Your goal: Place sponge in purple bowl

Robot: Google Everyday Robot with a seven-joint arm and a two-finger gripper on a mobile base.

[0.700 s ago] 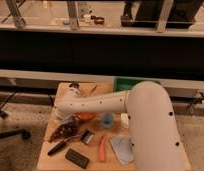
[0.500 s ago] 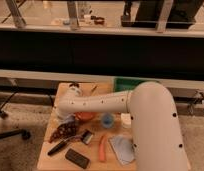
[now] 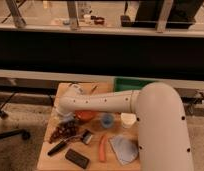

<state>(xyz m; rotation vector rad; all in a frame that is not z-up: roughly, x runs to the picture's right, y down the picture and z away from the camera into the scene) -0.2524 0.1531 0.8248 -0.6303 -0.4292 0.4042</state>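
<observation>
Gripper: the gripper (image 3: 64, 118) hangs under the wrist end of the white arm (image 3: 102, 101), over the left side of the table (image 3: 47, 159). Its fingers are pressed together, and from here I cannot tell whether anything is pinched between them.
Sponge: I can't pick it out for certain. It may be hidden in the closed fingers, or it may be the pale lump (image 3: 75, 89) just behind the wrist.
Purple bowl: I can't see it from here; the dark rounded shape at front left is a heap of brown pieces. That heap is right below the gripper and just beside the orange-red bowl (image 3: 86, 116).
Neighbours: a blue cup (image 3: 107, 120) and a white cup (image 3: 128, 120) stand to the right. A carrot (image 3: 102, 148), a grey-blue cloth (image 3: 124, 149) and a black block (image 3: 77, 158) lie nearer the front.
Step in hand: probably the lift just after the grasp, if the sponge is in fact held.
Doing it well: once at the bowl, centre over the hollow rather than the rim and come low before letting go, because a sponge is light and bounces. Spread the fingers fully, then lift straight up.
Watch for: the orange-red bowl close by, the sponge clinging to a finger, and nudging the purple bowl.
</observation>
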